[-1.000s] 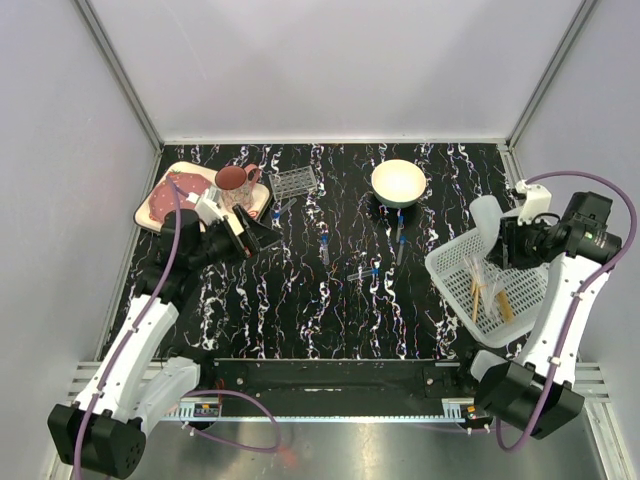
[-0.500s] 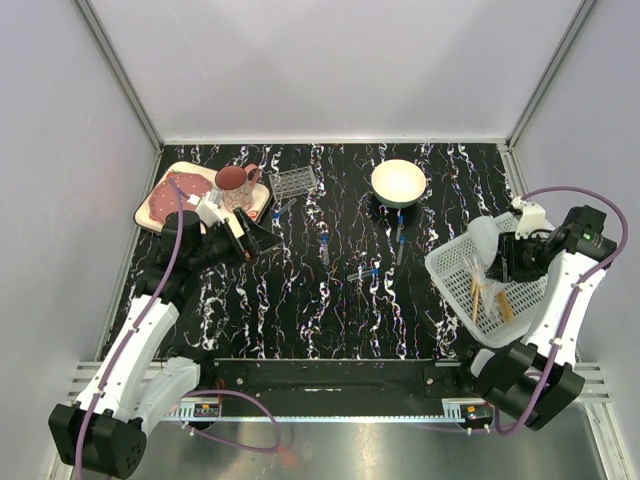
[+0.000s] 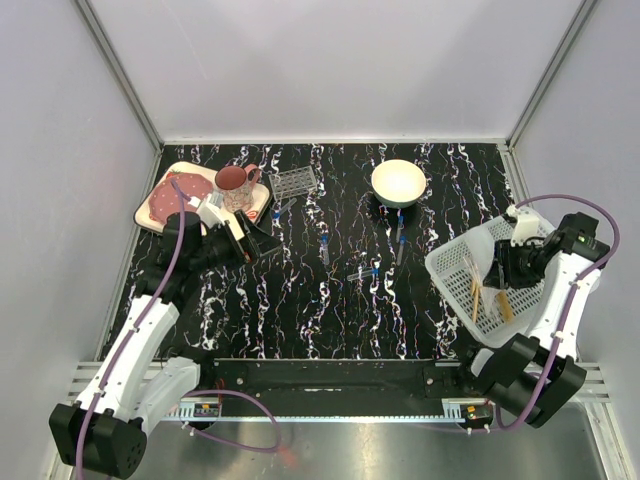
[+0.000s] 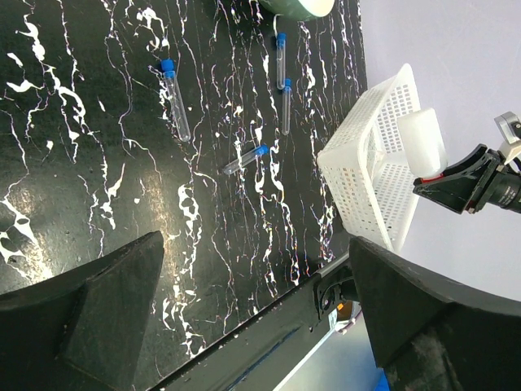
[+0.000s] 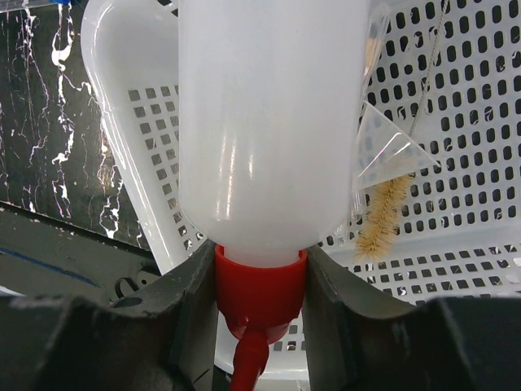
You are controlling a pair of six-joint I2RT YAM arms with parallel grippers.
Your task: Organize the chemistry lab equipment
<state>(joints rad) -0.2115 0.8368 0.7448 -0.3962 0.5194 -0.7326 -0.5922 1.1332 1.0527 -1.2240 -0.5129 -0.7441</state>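
My right gripper (image 5: 260, 287) is shut on the red cap (image 5: 260, 277) of a white squeeze bottle (image 5: 262, 122). It holds the bottle at about the rim of the white mesh basket (image 5: 464, 244), above a clear funnel (image 5: 383, 151) and a tan bristle brush (image 5: 384, 218). In the top view the bottle (image 3: 484, 242) is at the basket's (image 3: 452, 282) far side, with tan sticks (image 3: 477, 296) beside it. Several blue-capped tubes (image 4: 177, 102) (image 4: 286, 110) (image 4: 246, 159) lie loose on the table. My left gripper (image 3: 251, 230) is open and empty near the pink mug (image 3: 232, 179).
A clear tube rack (image 3: 293, 182) stands beside the dotted plate (image 3: 160, 198) at the back left. A cream bowl (image 3: 398, 182) sits at the back centre. The black rail (image 3: 330, 375) runs along the table's near edge.
My right arm has swung down and nearer, carrying the bottle from above the basket's far edge down to about rim height. The left arm has barely moved.
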